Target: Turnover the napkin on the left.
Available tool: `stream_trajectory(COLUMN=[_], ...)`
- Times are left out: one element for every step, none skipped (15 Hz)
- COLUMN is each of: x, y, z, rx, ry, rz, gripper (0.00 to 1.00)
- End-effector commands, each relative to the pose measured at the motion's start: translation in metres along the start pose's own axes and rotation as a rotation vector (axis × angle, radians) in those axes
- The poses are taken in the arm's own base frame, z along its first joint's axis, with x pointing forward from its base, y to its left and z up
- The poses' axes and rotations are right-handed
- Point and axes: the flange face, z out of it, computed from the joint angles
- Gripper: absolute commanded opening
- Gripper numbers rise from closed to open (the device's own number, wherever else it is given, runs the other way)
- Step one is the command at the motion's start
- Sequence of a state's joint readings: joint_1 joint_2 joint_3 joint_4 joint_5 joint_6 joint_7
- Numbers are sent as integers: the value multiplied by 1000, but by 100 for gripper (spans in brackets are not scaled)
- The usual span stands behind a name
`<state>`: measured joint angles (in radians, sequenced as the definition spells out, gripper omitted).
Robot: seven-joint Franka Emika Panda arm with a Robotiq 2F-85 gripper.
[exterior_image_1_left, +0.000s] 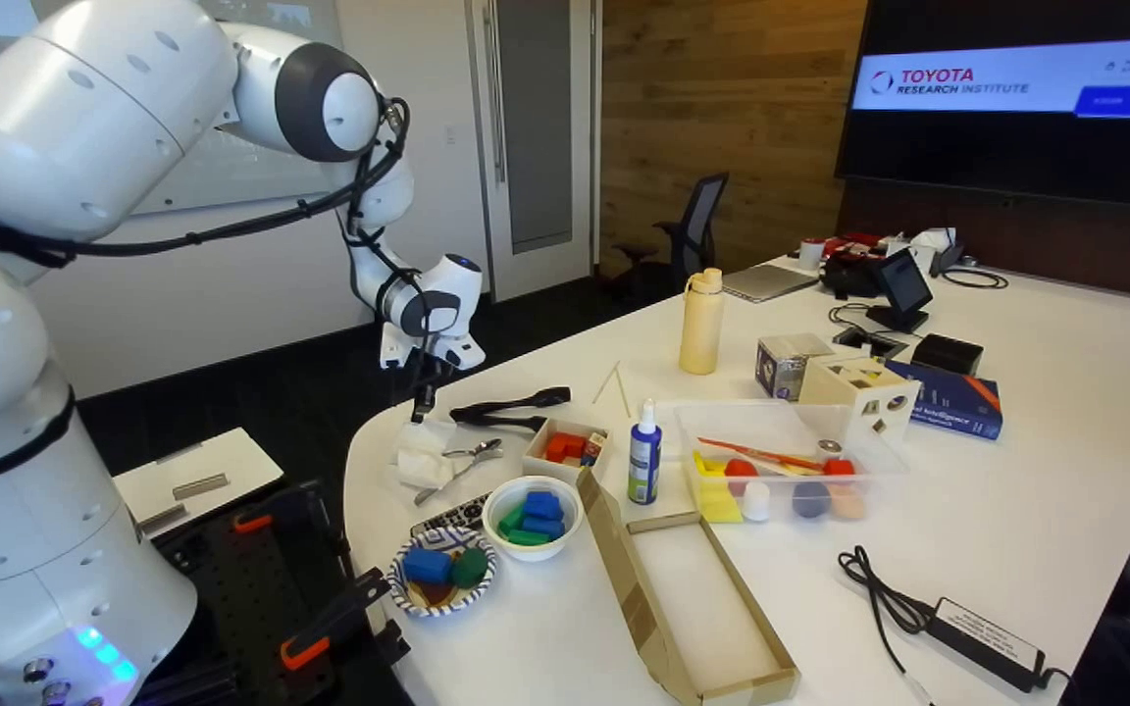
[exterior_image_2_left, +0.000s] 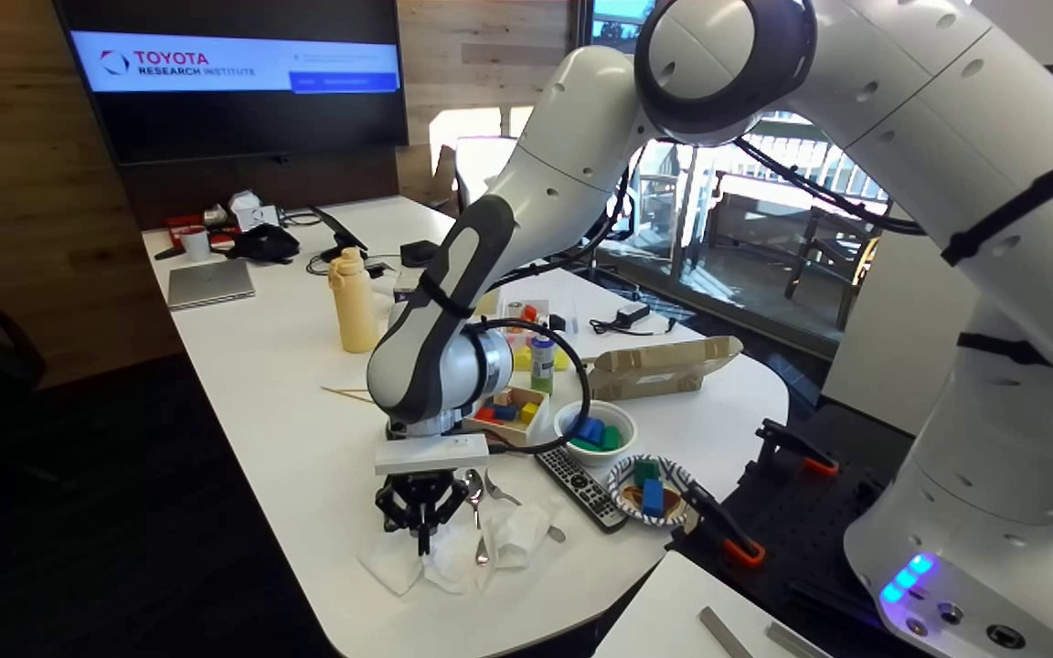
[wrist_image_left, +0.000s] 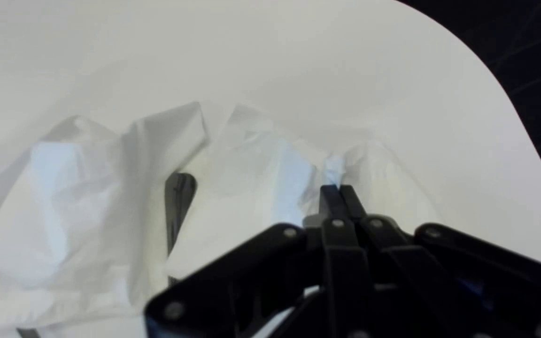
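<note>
Napkin [exterior_image_2_left: 442,570] on the left, white and crumpled, lies near the rounded corner of a white tabletop [exterior_image_2_left: 293,439]. The robot's hand [exterior_image_2_left: 424,546] points down at a slant toward it, jaws brought together, seemingly pinching a small tuft. By my reading the grasp is made; the turnover is not, since most of it rests low on the tabletop. Lifting, flipping and letting go seem left to do. There are two napkins. Rightward from the held one I count, in an exterior view: one spoon [exterior_image_2_left: 474,486], its handle end between the napkins; one apparent fork [exterior_image_2_left: 497,489], partly hidden; the second napkin [exterior_image_2_left: 515,536], apart from the hand; one remote control [exterior_image_2_left: 579,487]; one white bowl [exterior_image_2_left: 629,434] of blocks [exterior_image_2_left: 591,431] too jumbled to count; one patterned bowl [exterior_image_2_left: 620,484] with a green block [exterior_image_2_left: 646,472] and a blue block [exterior_image_2_left: 653,499]; one cardboard box [exterior_image_2_left: 645,388].
</note>
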<state>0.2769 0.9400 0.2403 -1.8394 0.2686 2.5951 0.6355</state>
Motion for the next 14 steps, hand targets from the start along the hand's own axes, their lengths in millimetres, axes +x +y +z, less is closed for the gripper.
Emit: stream_trajectory(x=[0, 2, 3, 4, 4, 5, 5, 5, 5, 5, 6, 6, 7, 8], y=[4, 5, 6, 8, 10, 12, 14, 16, 19, 21, 23, 24, 25, 26], z=[-14, -16, -18, -19, -22, -26, -29, -33, -37, -41, -45, -49, -52, -55], rx=[53, 69, 83, 95, 109, 126, 140, 153, 163, 170, 178, 182, 187, 190], ry=[-22, -24, -27, -30, -33, -31, -30, -28, -23, -22, -22, -24, -24, -23], rz=[-64, -85, -102, -118, -129, -145, -155, -164, -170, -174, -180, -183, -187, -191], gripper=[0, 0, 0, 0, 0, 0, 0, 0, 0, 0, 0, 0, 0, 0])
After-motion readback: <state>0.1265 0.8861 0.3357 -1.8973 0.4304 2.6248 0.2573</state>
